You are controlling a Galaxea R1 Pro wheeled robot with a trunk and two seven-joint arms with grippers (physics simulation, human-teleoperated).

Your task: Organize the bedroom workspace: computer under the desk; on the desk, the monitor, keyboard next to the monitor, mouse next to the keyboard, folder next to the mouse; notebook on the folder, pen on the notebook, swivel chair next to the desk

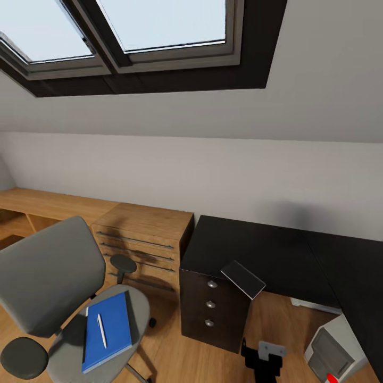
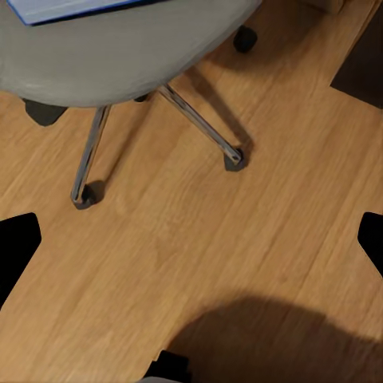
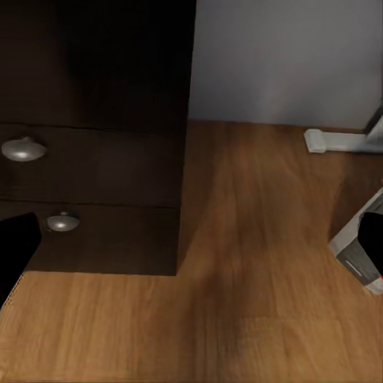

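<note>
Lower left of the head view: swivel chair (image 1: 50, 282) turned away from the desk (image 1: 266, 255), with the blue folder (image 1: 108, 330) flat on the seat and the white pen (image 1: 101, 331) lying on top of it. Centre: notebook (image 1: 243, 279) perched on the near corner of the desk above the 3-knob drawer unit (image 1: 210, 306), tilted and overhanging the edge. Lower right: computer (image 1: 332, 351) standing on the floor under the desk. Bottom centre: part of a gripper mount, probably the right arm's, though hard to tell.

In the left wrist view, left gripper (image 2: 191, 239) spread wide, dark fingertips at both frame edges, nothing between them, over bare floor beside the chair's star base. In the right wrist view, right gripper (image 3: 191, 255) likewise parted and empty, facing the drawer unit.

Risks from here: lifting the folder with the pen loose on it likely to roll the pen onto the floor; brushing the desk corner likely to tip the overhanging notebook off.
</note>
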